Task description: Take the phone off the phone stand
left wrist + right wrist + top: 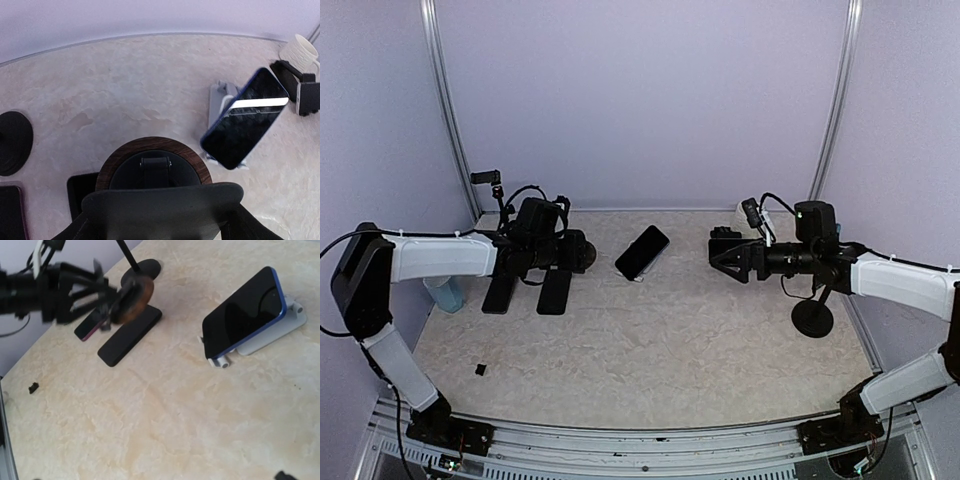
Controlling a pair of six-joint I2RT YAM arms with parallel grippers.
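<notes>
The phone [642,252], dark-screened with a blue edge, leans on a small white phone stand [218,97] in the middle of the table. It also shows in the right wrist view as the phone [245,312] on its phone stand [280,332]. My left gripper [582,252] hovers to the left of it, shut on a round wood-rimmed disc [152,165] with a black centre. My right gripper [718,252] is to the right of the phone, apart from it, open and empty. Only its fingertips show in the right wrist view, at the bottom edge.
Two flat black slabs [500,293] [555,290] lie under the left arm. A black round-based pole stand [812,317] sits near the right arm. A white mug [300,50] stands at the back right. A pale cup [445,292] and a small black piece [480,369] lie at left.
</notes>
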